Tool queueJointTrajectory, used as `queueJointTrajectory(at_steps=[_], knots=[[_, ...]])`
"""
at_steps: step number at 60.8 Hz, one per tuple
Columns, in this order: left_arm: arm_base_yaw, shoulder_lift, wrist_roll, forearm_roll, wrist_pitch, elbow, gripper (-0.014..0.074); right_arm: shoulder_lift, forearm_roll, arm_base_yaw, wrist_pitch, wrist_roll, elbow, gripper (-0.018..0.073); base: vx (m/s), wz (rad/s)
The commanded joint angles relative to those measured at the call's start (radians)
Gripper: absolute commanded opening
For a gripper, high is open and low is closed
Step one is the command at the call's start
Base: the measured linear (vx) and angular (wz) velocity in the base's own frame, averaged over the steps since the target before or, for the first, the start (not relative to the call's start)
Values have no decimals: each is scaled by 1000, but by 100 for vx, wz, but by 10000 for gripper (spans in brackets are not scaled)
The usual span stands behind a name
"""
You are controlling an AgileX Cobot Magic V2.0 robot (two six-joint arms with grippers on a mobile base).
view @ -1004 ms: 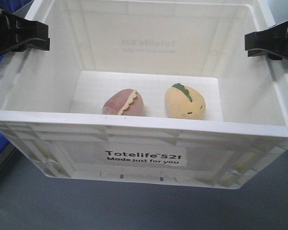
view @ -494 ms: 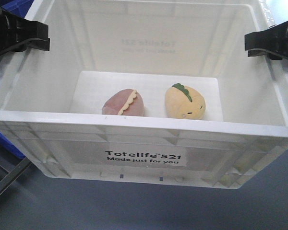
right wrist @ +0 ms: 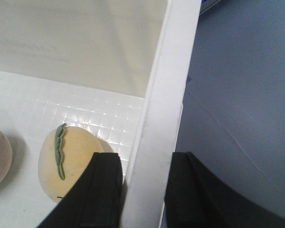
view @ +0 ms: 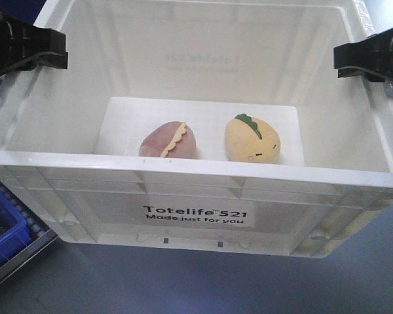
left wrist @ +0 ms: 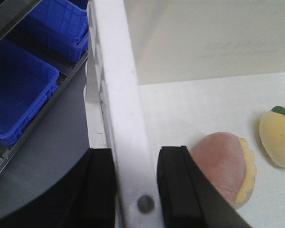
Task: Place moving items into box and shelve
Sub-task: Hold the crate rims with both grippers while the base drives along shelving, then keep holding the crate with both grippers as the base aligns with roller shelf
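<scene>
One crate (view: 196,169), two plush toys (pinkish-brown (view: 168,140), yellow-orange (view: 252,139)), two grippers (left (left wrist: 137,185), right (right wrist: 145,190)), at least two blue bins (left wrist: 19,90).

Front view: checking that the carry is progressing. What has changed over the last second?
A blue bin and grey rail have come into view lower left, beneath the box. Unchanged: left gripper and right gripper clamp its side walls; pink toy and yellow toy lie as before.
</scene>
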Motion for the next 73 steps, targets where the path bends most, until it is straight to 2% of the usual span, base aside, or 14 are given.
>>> queueJointTrajectory(at_steps=[1, 73], knots=[[-4, -47, 13, -25, -131, -46, -6, -30, -30, -6, -126, -20, -44, -5, 8, 31], [-4, -47, 13, -25, -131, -46, -6, -30, -30, -6, -126, -20, -44, -5, 8, 32]])
